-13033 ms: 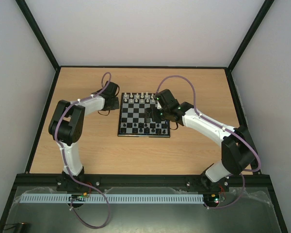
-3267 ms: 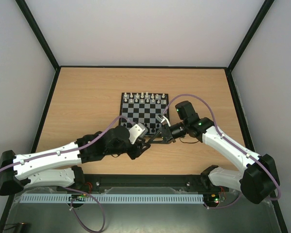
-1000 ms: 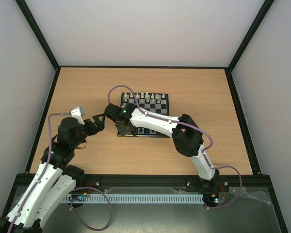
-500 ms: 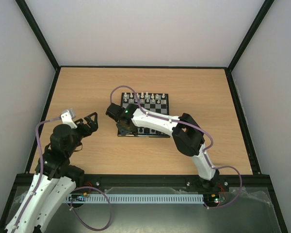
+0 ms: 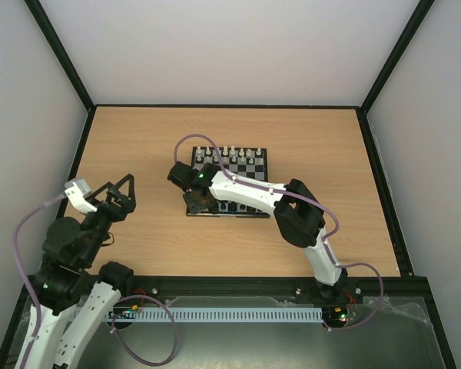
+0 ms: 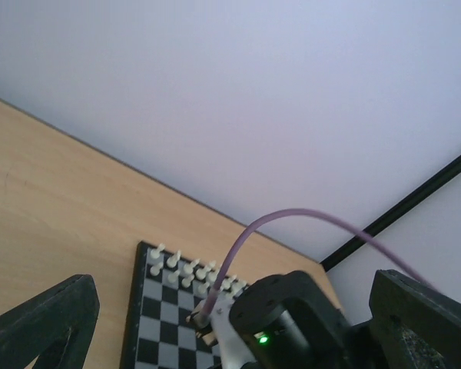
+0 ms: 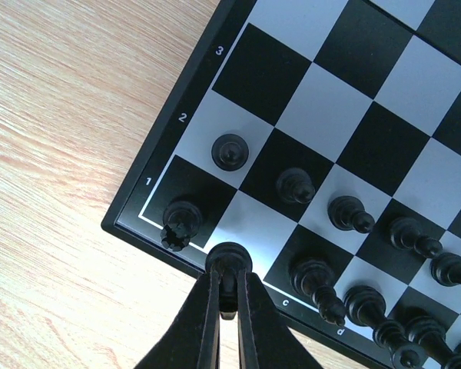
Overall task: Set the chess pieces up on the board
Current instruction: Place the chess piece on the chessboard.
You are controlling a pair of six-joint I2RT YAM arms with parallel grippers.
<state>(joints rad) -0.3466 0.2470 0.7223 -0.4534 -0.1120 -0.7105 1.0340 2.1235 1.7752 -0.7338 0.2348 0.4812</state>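
Note:
The board lies mid-table, with white pieces along its far rows. In the right wrist view my right gripper is shut on a small black chess piece, held over the pale square at the board's near-left edge. To its left a black rook stands on the corner square, and a black pawn stands one square beyond that. More black pieces run along the near rows to the right. My left gripper is open and empty, lifted left of the board.
The right arm reaches across the board's near-left corner, its purple cable arching above. The left wrist view shows the board and the right arm's wrist between my open fingers. Black frame rails and pale walls bound the table.
The left arm has drawn back toward the near-left and swung upward, now open. The right gripper has come down to the board's near-left corner and closed on the piece.

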